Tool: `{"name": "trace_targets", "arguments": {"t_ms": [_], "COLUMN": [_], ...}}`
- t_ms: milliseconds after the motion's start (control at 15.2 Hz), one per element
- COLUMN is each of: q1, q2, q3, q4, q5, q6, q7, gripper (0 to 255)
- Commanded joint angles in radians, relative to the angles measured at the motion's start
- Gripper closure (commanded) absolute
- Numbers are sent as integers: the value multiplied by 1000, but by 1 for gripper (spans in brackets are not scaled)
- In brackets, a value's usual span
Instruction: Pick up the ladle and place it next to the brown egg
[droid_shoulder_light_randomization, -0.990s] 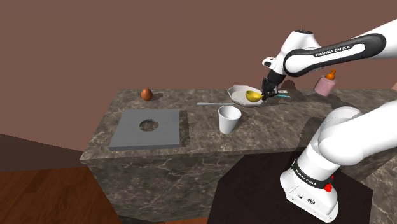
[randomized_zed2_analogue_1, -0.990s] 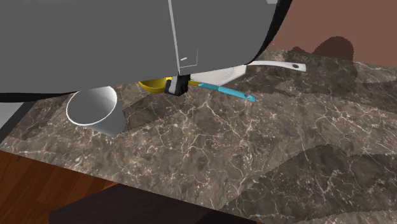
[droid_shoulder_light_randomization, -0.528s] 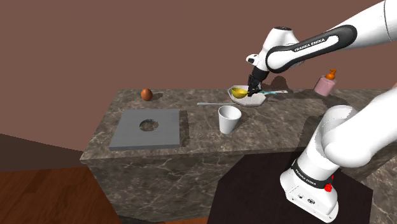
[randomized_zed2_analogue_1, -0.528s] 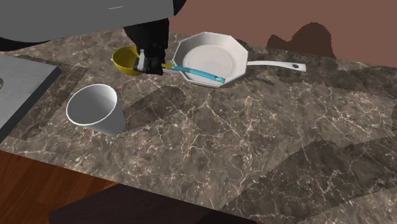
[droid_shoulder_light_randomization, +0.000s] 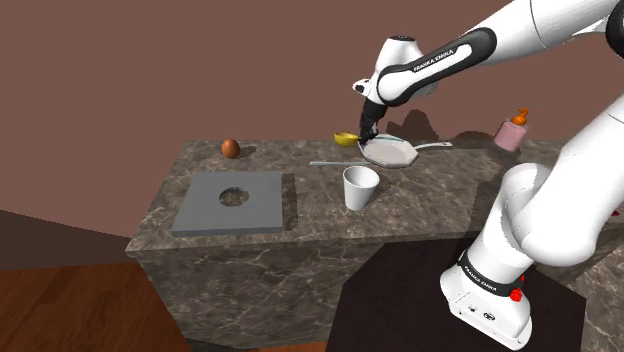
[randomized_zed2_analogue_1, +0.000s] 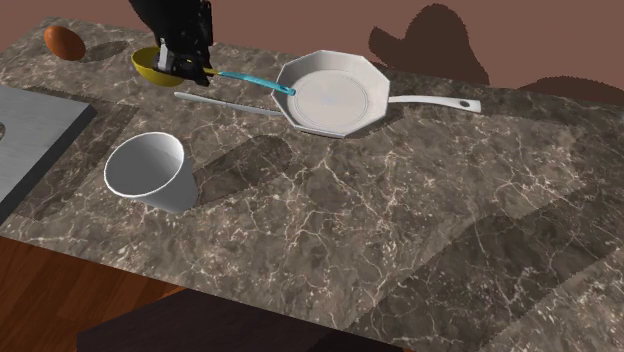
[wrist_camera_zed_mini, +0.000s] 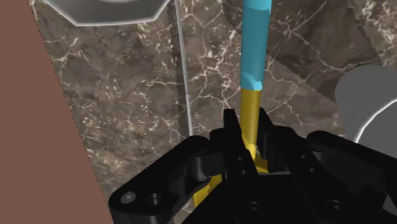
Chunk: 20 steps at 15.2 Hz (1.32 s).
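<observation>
Black end effector (randomized_zed2_analogue_1: 188, 66) grips the yellow-bowled, blue-handled ladle (randomized_zed2_analogue_1: 243, 79) by its neck; set it down level, without nudging the round brown egg (randomized_zed2_analogue_1: 63, 42) nearby, bowl-side.

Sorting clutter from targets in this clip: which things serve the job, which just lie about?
Job: yellow-bowled, blue-handled ladle; brown egg; black pincer.
Lying about: white octagonal pan; white cup; grey slab with hole; thin grey rod; pink bottle.

yellow ladle (randomized_zed2_analogue_1: 240, 79), brown egg (randomized_zed2_analogue_1: 62, 41), white pan (randomized_zed2_analogue_1: 335, 95)
</observation>
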Motion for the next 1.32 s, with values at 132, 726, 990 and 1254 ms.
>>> {"name": "trace_targets", "arguments": {"t_ms": [132,726,990,1254], "q1": [53,71,50,16], "q2": [147,468,614,772], "q3": [8,68,101,132], "q4": [136,508,712,956], "q5": [106,301,356,397], "q6": [-7,-103,-175,-268], "q7": [-13,-31,-18,7], "gripper": [255,255,255,255]}}
